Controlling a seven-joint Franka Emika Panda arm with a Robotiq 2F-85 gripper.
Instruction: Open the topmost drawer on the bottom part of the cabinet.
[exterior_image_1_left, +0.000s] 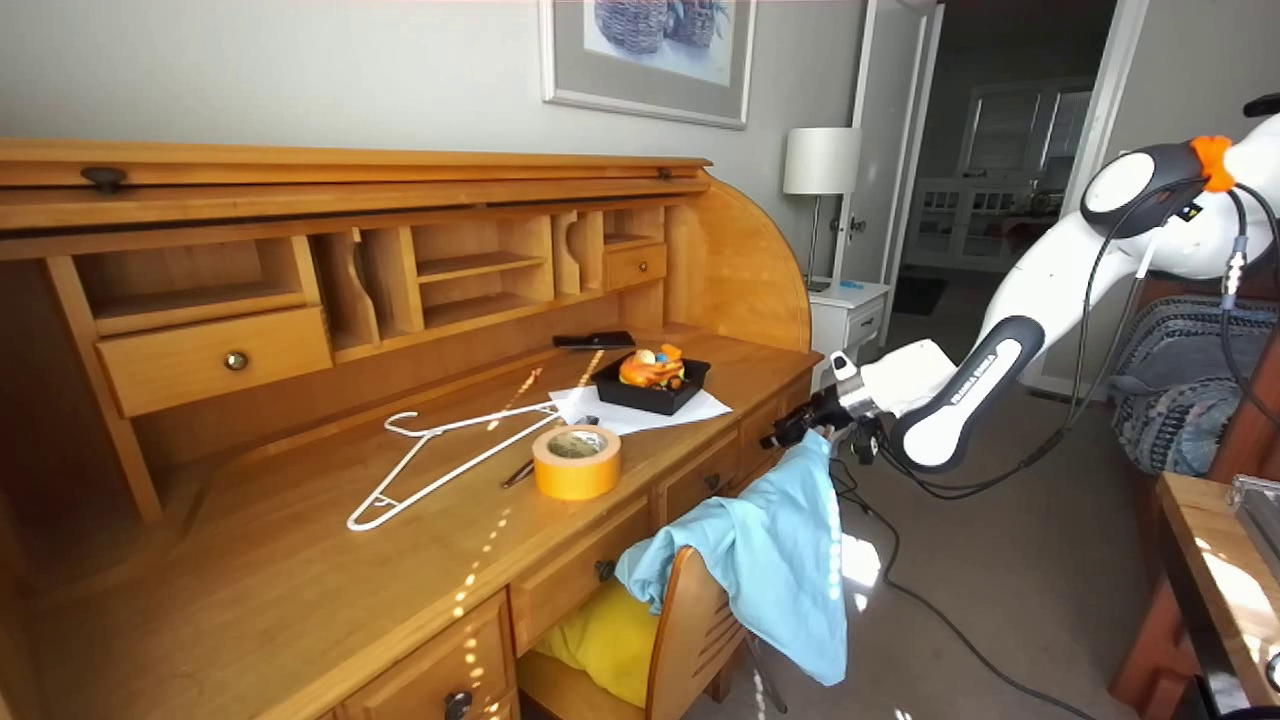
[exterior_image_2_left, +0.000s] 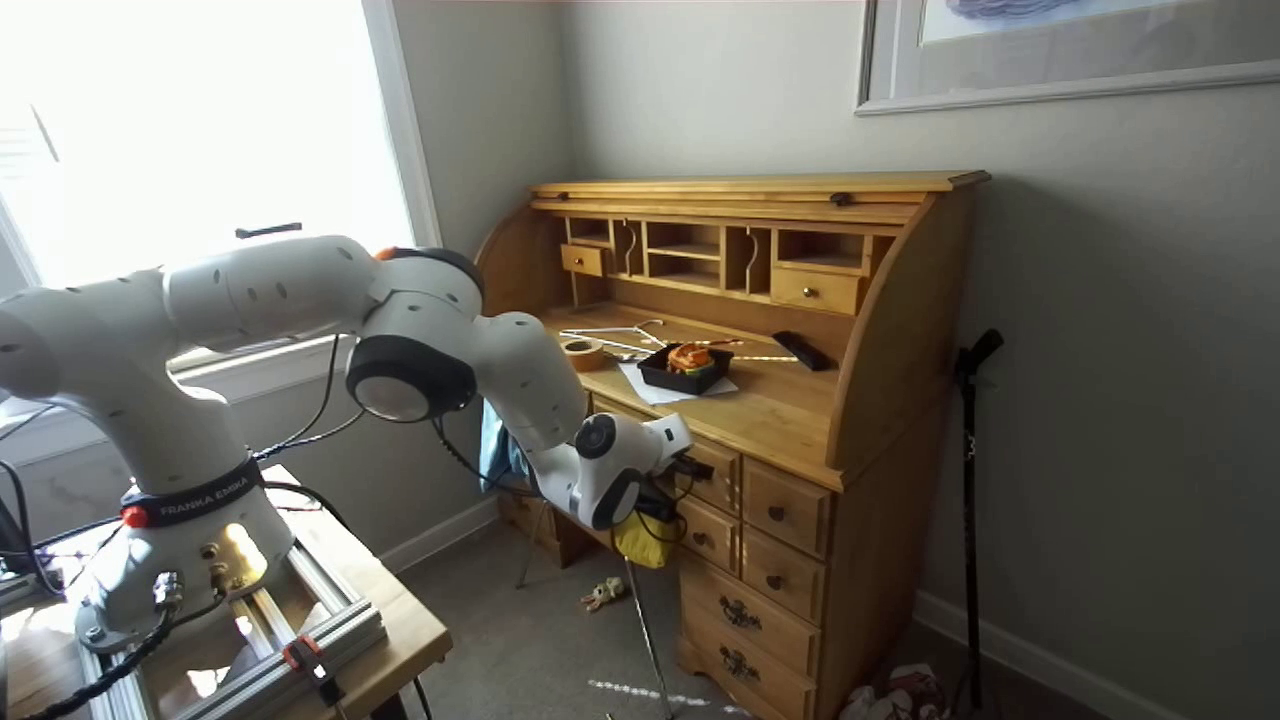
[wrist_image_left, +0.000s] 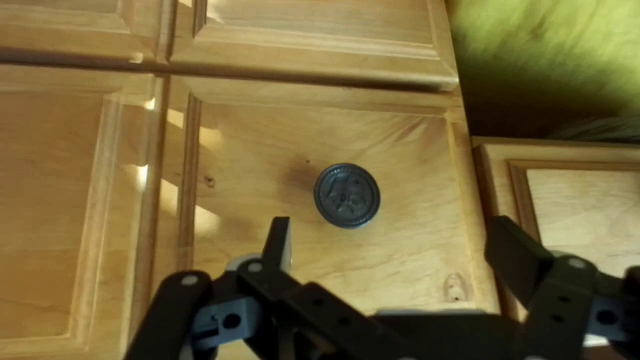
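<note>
The gripper (exterior_image_1_left: 788, 432) hangs at the far right end of the cabinet (exterior_image_1_left: 750, 265) in an exterior view, beyond the blue cloth (exterior_image_1_left: 775, 560)! In an exterior view, there's the topmost drawer (exterior_image_2_left: 722, 490), closed, on the cabinet's right side, gripper just in front. To the wrist view: fingers (wrist_image_left: 276, 242) spread wide, the drawer's dark round knob (wrist_image_left: 347, 196) clear of both!

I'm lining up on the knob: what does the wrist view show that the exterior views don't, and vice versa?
Only the wrist view shows the raised pattern on the knob of the top drawer, and makes plain that the gripper is open.

Only the exterior views show the tape, hanger, black tray and blue cloth.

Both share the gripper, the top drawer and some yellow fabric.
</note>
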